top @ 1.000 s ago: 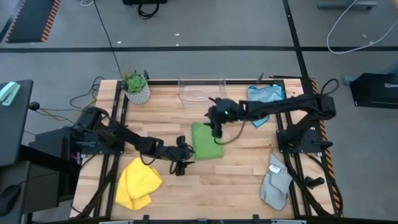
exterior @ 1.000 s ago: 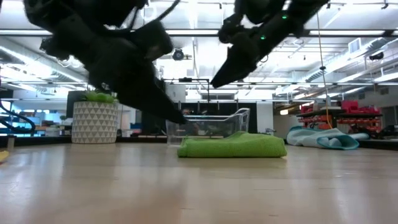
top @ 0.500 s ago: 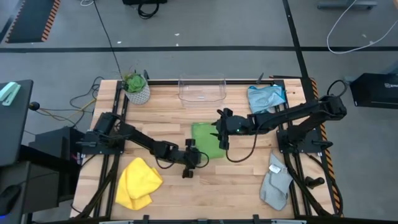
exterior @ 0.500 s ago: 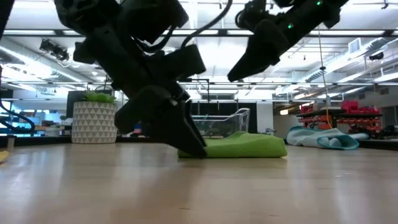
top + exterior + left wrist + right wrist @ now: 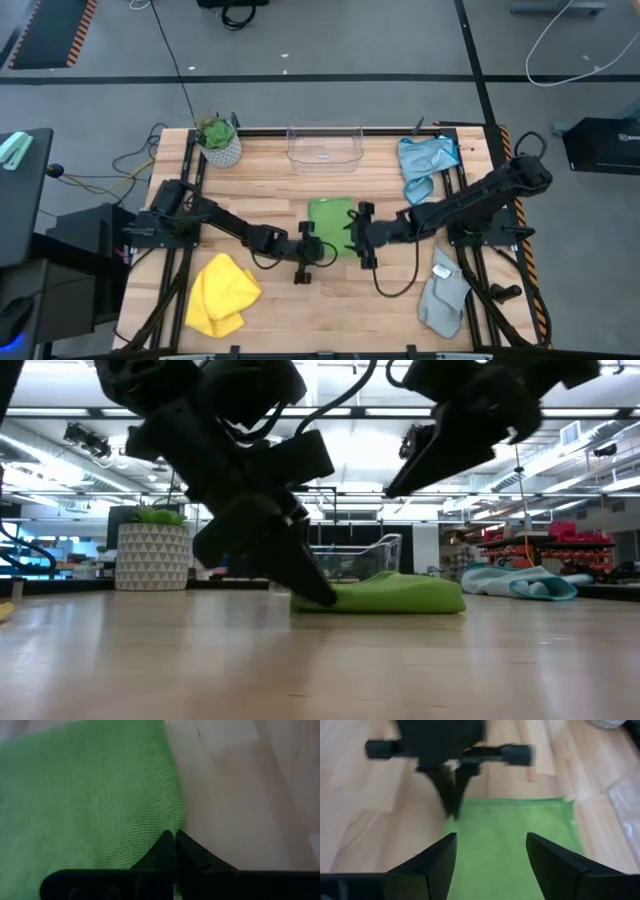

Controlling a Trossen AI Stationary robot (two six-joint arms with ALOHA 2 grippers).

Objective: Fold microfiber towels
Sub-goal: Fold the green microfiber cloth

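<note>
The folded green towel [image 5: 331, 222] lies flat at the table's middle. My left gripper [image 5: 322, 250] is at its near-left corner, shut on it, low at the table [image 5: 322, 592]. My right gripper [image 5: 357, 241] hangs open above the towel's near-right part, touching nothing; in its wrist view its fingers [image 5: 492, 865] stand over the green cloth [image 5: 512, 835]. The yellow towel [image 5: 222, 293] lies bunched near left, the light blue towel [image 5: 424, 160] far right, and the grey towel [image 5: 443, 295] near right. My left gripper pinches the green towel's near-left corner [image 5: 172, 822] between its two fingertips [image 5: 165, 847]. The fingers slant down from the table's left side. The corner stays low at the table and the rest of the towel lies flat [image 5: 390, 595]. One layer or several, I cannot tell.
A plant in a white patterned pot [image 5: 218, 142] stands at the far left, and a clear plastic bin [image 5: 323, 142] at the far middle. Bare wood shows between the yellow and grey towels along the near edge.
My left gripper has gone toward the table's right and down to the green towel's near-left corner and has shut on it. My right gripper has swung from the towel's far side toward the near edge, along the towel's right side, staying above it.
</note>
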